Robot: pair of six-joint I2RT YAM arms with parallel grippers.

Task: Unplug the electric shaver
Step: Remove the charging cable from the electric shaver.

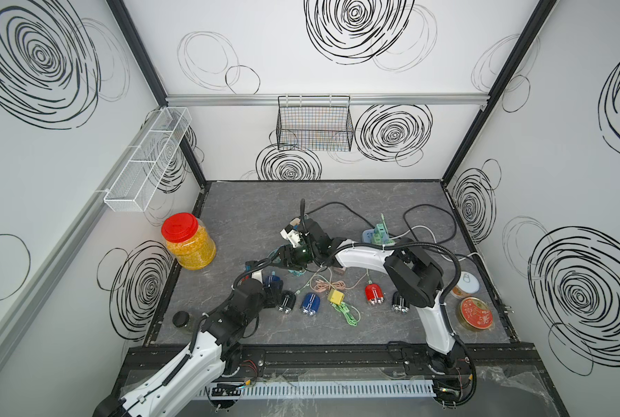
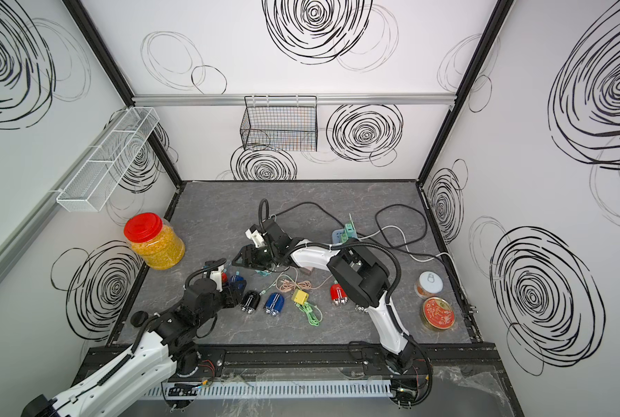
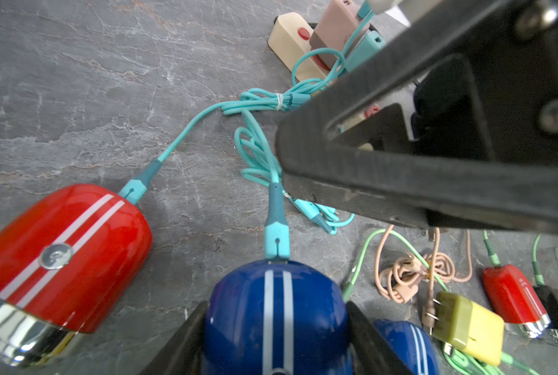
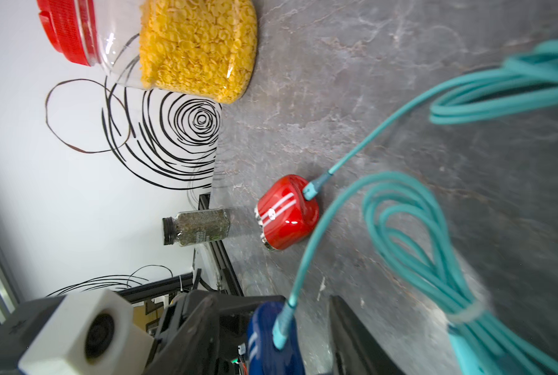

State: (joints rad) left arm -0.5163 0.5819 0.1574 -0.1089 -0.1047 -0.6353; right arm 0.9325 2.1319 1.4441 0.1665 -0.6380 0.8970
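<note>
- Our left tool (image 3: 276, 311) is clamped across the glossy blue oval electric shaver with white stripes (image 3: 271, 324). The shaver lies on the grey tabletop (image 3: 76, 97) near the red-lidded clear jar of yellow pasta (image 1: 189, 242), on the jar's side toward the arm bases.
- The teal plug (image 3: 277, 238) sits seated in the shaver's end, and its soft teal cable (image 3: 258, 156) trails away from the jar.
- Our right tool (image 2: 241, 260) hovers over that cable; we cannot tell whether it is spread or closed.
- We judge the shell light, hard and slippery, so we would hold its flanks and pinch the stiff plug collar, not the limp cord.
</note>
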